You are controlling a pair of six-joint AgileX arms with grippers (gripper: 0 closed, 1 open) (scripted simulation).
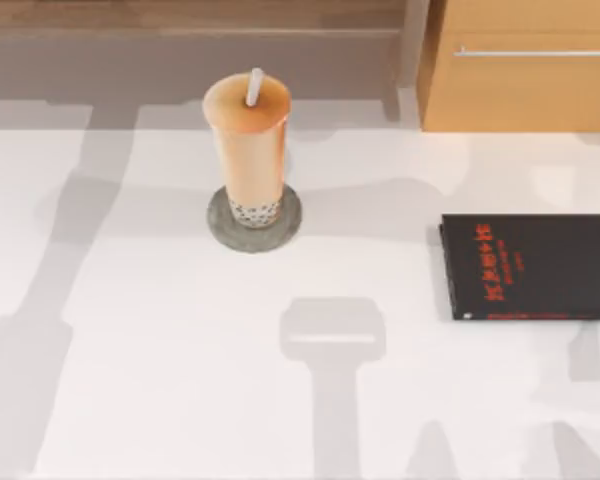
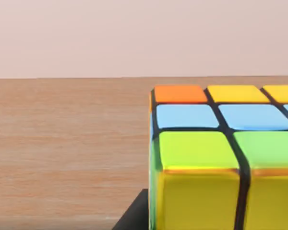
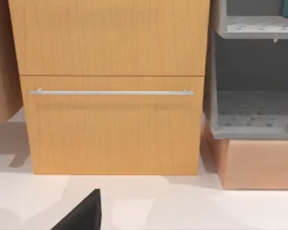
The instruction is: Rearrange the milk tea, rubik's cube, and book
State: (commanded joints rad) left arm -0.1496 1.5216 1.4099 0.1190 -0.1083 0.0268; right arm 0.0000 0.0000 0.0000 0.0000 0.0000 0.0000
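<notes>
The white surface [image 1: 180,380] backs onto a wooden drawer cabinet [image 3: 110,86] at its far right. A thin black book [image 1: 530,265] lies flat at the right. The milk tea [image 1: 248,150] stands upright on a grey coaster [image 1: 220,228], likely its assigned spot. The rubik's cube [image 2: 221,158] sits close before the left wrist camera, on wood; whether either pincer is clenched I cannot tell

The black book [image 1: 530,266] runs off the table's right edge of the top view, its red lettering too blurred to read. In the left wrist view the cube [image 2: 221,158] is cut off on two sides. The cabinet [image 1: 525,65] at the table's far right corner is cropped.
</notes>
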